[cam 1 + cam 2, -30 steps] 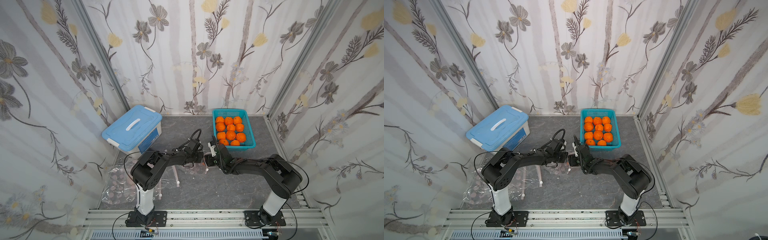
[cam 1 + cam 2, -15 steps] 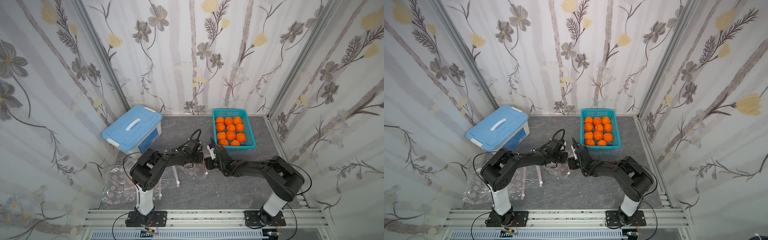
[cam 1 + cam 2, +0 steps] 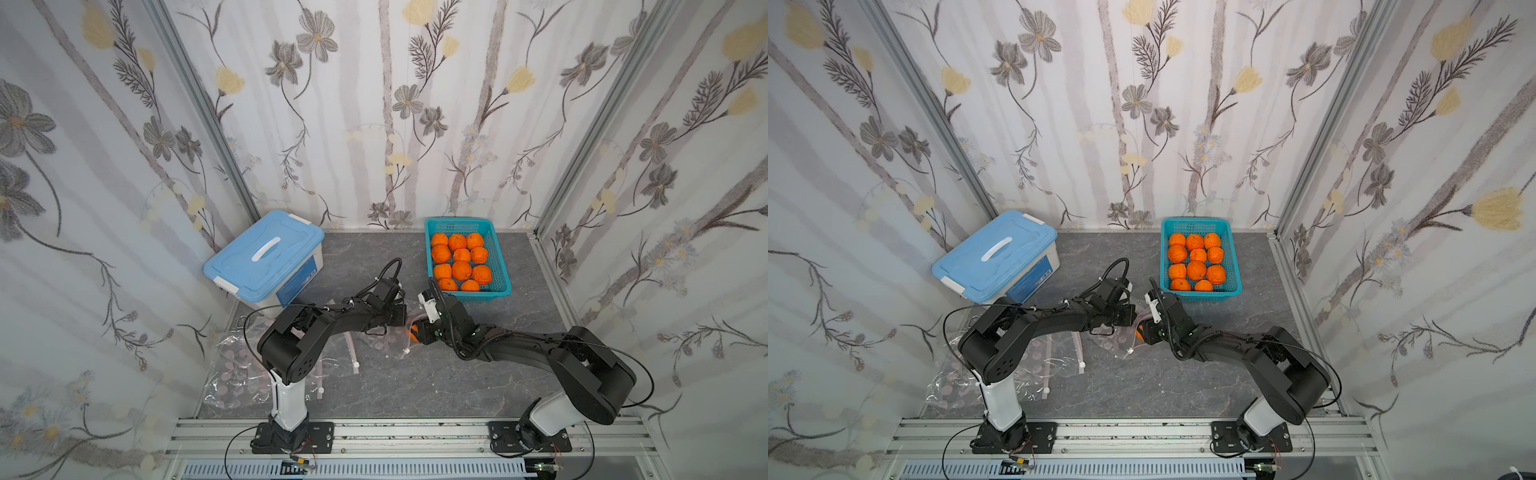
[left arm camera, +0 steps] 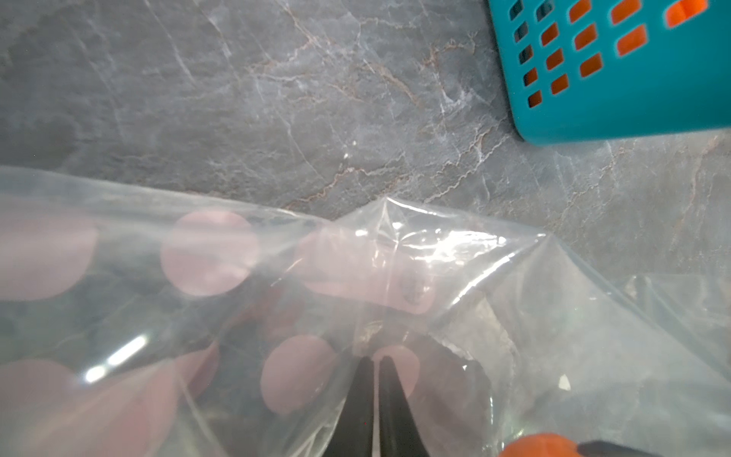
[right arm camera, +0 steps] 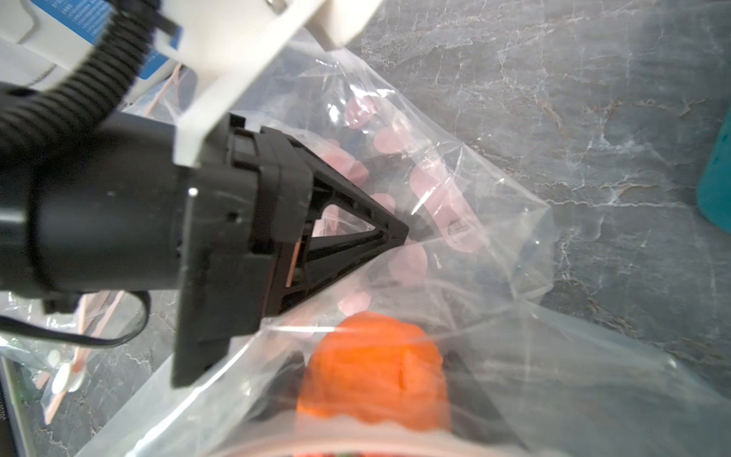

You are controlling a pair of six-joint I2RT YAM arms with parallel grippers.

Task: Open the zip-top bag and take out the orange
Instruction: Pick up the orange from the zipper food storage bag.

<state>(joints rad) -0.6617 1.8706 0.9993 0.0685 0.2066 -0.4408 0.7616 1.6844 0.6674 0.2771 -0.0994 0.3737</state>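
From above, the two black arms meet at the middle of the grey, marble-veined table (image 3: 374,386), and in both top views only a sliver of the orange (image 5: 372,356) shows between them. The right wrist view shows far more. The fruit is round and rough-skinned, and it sits inside the zip-top bag (image 3: 384,338), a crinkly clear film printed with pale pink dots. The right gripper (image 5: 377,378) has a dark finger on either side of the fruit. They are close against it, but I cannot tell whether they actually grip.

That same view shows the left gripper (image 5: 399,233) as a pointed black wedge pinched tight on the bag's film. The left wrist view confirms it, with two fingers pressed together and plastic between them.

There is one orange in the bag, and I count eleven more in the single teal slotted basket (image 3: 498,266) at upper right. One white box with a blue lid (image 3: 264,257) stands upper left. Spare clear bags (image 3: 237,365) lie heaped at lower left, too overlapped to count.
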